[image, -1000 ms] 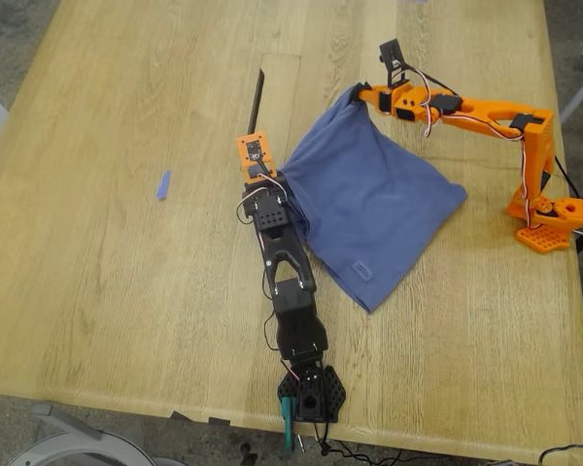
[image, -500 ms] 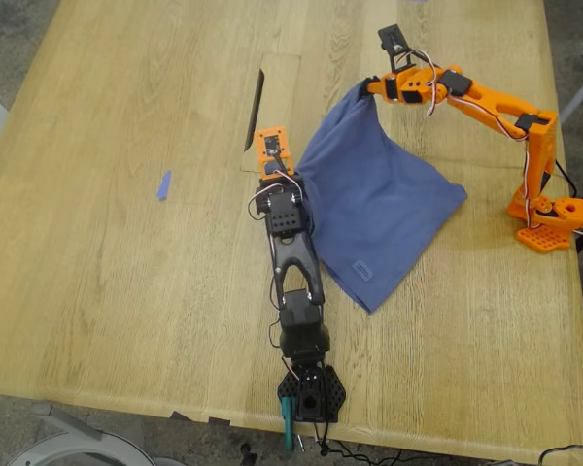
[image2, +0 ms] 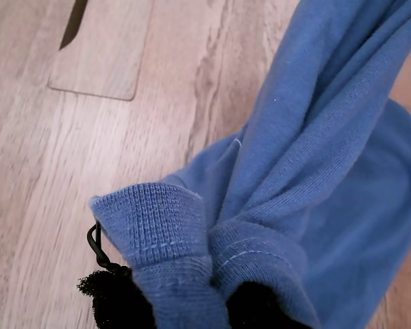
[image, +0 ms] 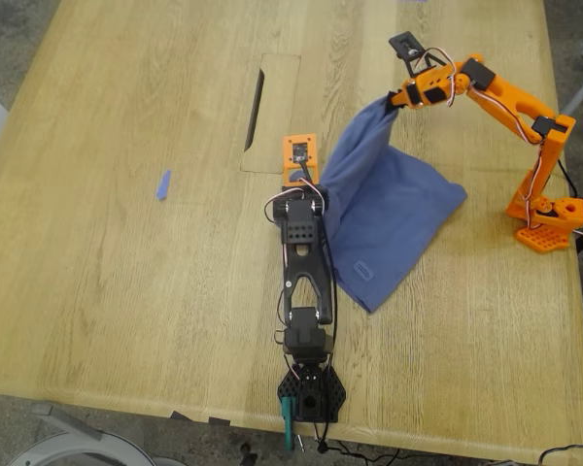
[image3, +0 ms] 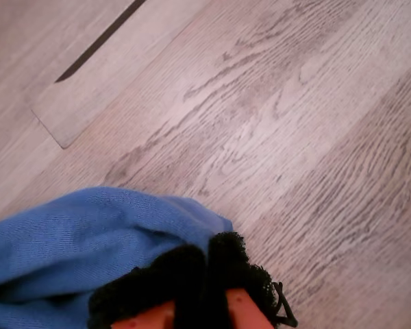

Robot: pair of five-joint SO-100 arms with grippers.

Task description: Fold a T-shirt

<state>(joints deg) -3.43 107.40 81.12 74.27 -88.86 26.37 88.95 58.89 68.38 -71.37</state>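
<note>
My first gripper (image2: 185, 301) is clamped on a bunched hem of the T-shirt (image2: 329, 171), the fabric pinched tight between its black pads. The rest of the cloth fans away from it across the wood. My second gripper (image3: 205, 274) is closed on another corner of the same shirt, lifted off the table (image3: 315, 137), and the cloth sags from it toward my first gripper.

There is pale oak-grain board under both hands, flat and matte. Just beyond my first gripper is one rectangular cut-out panel (image2: 99, 48) with a dark slot along one side.

In the exterior view I count two arms, one T-shirt (image: 389, 214), one panel (image: 272, 112) and one small blue scrap (image: 162, 184) well off to the side of my first gripper (image: 316, 186), away from the shirt. The far part of the shirt lies on the table (image: 126, 272) between my second gripper (image: 394, 99) and the near edge. Past the scrap is wide, bare wood; beyond the table edges there is grey floor.
</note>
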